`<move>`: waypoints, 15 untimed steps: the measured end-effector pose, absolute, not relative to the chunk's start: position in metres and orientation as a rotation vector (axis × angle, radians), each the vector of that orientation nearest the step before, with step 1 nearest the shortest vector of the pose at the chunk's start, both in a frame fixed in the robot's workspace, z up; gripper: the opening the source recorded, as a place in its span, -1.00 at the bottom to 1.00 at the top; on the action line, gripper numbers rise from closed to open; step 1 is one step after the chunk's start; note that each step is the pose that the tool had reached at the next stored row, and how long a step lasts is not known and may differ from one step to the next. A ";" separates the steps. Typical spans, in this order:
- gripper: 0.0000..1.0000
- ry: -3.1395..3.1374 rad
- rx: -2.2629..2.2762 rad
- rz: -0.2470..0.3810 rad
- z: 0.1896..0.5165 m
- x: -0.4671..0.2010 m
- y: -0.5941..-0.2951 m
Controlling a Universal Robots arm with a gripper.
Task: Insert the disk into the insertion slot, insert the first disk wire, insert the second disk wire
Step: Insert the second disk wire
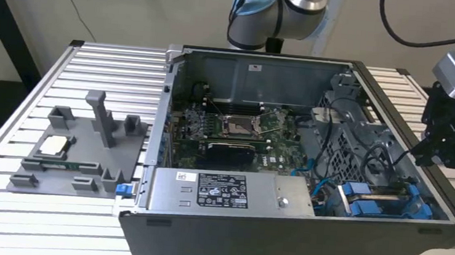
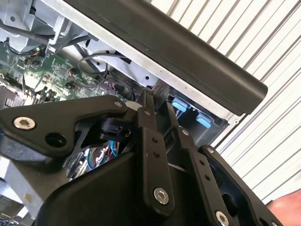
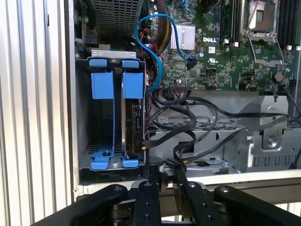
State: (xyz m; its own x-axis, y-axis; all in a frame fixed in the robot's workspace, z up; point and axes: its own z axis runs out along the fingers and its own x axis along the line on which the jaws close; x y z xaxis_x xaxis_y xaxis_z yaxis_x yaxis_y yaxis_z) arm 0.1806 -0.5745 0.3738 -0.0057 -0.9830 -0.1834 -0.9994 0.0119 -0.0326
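Fingers (image 3: 149, 190) of the gripper (image 3: 167, 169) parted by a narrow gap, clasping nothing. Poised just outside the case wall (image 3: 235, 178), aimed inward at the loose black cables (image 3: 188, 123) draped beside the drive bay. Just beyond, the disk (image 3: 136, 125) standing on edge in its blue carrier (image 3: 132, 85), seated in the insertion slot (image 3: 109, 53). Looks fully home, so probably wire work in hand. Plugged or unplugged at the disk's edge: cannot tell.

For doing it well, by the look of things:
- Grip a cable close behind its plug, not mid-run, to avoid a drooping plug.
- Square the plug to the socket before pressing.
- Push straight along the socket, no twisting.
- Keep clear of the blue cable (image 3: 155, 70) looping nearby and of the motherboard (image 3: 221, 52).

Likely hazard: snagging neighbouring cables while reaching over the wall.
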 end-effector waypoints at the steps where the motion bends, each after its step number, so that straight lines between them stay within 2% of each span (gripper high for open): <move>1: -0.51 2.118 -2.099 0.161 0.374 0.181 -0.574; 2: -0.51 2.118 -2.099 0.162 0.374 0.181 -0.574; 3: -0.68 2.117 -2.099 0.162 0.374 0.181 -0.574; 15: -0.69 2.117 -2.099 0.162 0.374 0.179 -0.574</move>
State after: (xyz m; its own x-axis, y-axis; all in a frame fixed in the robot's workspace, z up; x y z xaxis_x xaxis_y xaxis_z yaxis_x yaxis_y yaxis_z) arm 0.1795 -0.5745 0.3742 -0.0055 -0.9825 -0.1860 -0.9994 0.0118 -0.0326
